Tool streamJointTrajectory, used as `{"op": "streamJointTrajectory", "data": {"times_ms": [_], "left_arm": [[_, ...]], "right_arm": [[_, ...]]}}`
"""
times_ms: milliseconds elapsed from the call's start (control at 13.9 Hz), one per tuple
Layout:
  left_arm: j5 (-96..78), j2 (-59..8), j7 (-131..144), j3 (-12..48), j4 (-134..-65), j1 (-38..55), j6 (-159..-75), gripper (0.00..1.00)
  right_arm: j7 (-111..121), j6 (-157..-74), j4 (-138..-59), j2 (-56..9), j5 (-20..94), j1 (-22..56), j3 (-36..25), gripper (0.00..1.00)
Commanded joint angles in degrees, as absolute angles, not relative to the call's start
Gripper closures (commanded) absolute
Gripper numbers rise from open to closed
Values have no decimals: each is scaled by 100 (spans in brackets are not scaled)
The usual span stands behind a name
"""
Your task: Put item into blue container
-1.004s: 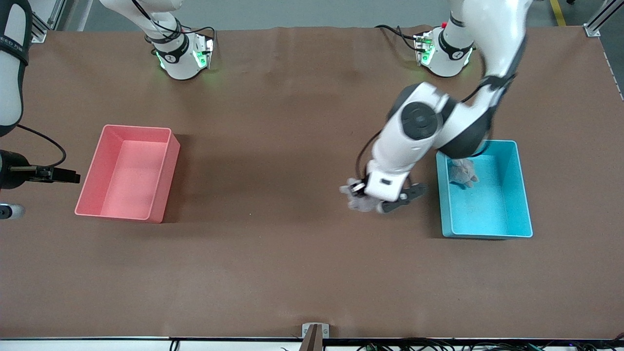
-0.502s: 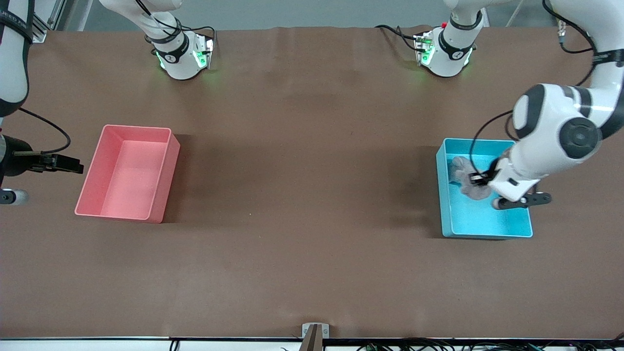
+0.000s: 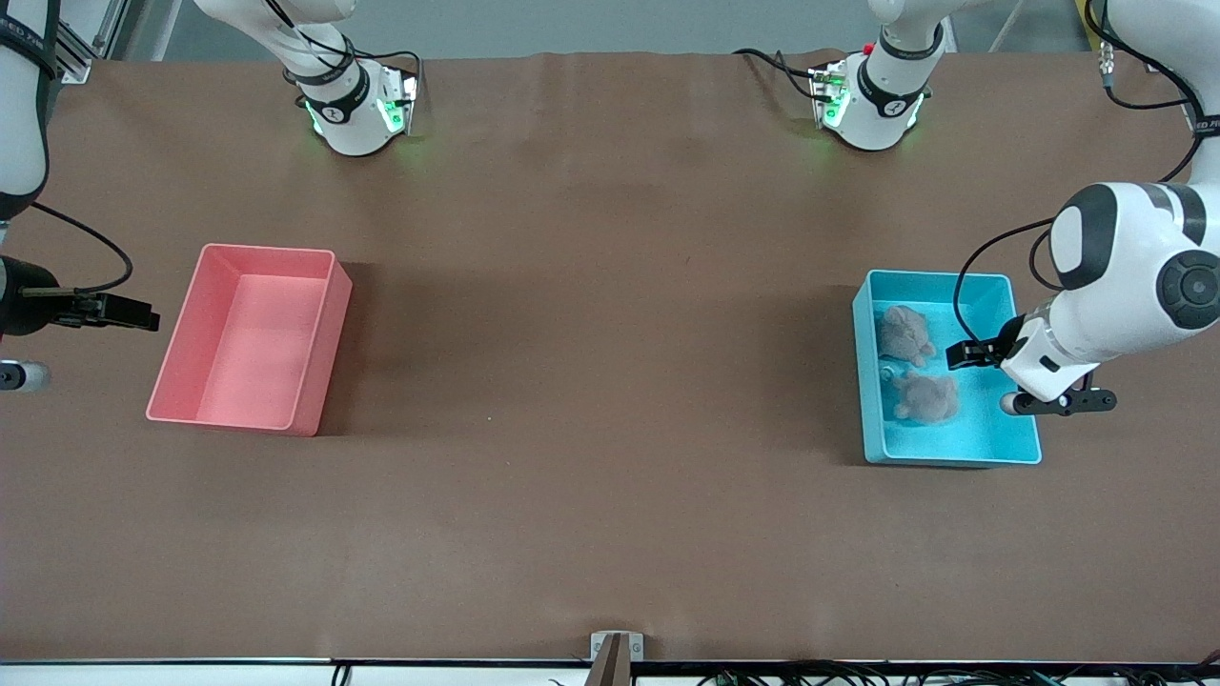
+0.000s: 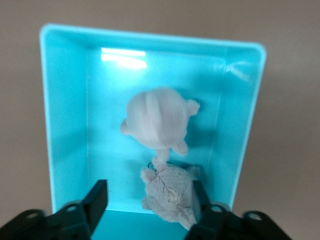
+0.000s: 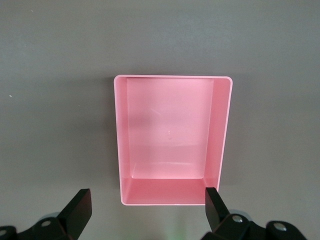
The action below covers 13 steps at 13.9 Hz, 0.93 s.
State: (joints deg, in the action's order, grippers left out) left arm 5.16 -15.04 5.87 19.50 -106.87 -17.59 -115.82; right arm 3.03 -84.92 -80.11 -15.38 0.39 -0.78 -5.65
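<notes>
left tool [image 3: 961, 354]: fingers spread wide, nothing between them, hanging over the light-blue rectangular plastic bin [image 3: 1022, 419] at the left arm's end of the brown tabletop [image 3: 591, 381].
items: two grey plush toys lie inside the bin. One [image 3: 904, 333] sits farther from the front camera; the other [image 3: 926, 398] sits nearer to it. In the left wrist view they touch or nearly touch, and that view blurs the nearer one [image 4: 159, 121].
step, my read: drop looks done, so retreat is next.
how I'd do it: raise straight up first, fingers kept apart, then swing out, so no fingertip drags a toy or nudges the bin wall.
right tool [image 5: 145, 205]: fingers apart, empty, waiting above the pink rectangular plastic bin [image 3: 315, 255], which is empty.
risk: low; plush won't roll.
</notes>
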Motion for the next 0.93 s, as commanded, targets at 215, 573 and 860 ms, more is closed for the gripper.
{"op": "streamJointTrajectory", "data": {"times_ms": [215,573,860], "left_arm": [[554,-958,536,1978,-8469,-1714,-9400,0],[475,-415,553,2108,-7805,-1696,-8456,0],[457,-9,501,2268,-7831,-1696,-7553,0]], "right_arm": [[387,-9314,-9216,-504,141,-202,-475,0],[404,-9422,-9729,131,-79,-141,-439,0],[404,-9334,-9949,395,-70,-141,-431,0]]}}
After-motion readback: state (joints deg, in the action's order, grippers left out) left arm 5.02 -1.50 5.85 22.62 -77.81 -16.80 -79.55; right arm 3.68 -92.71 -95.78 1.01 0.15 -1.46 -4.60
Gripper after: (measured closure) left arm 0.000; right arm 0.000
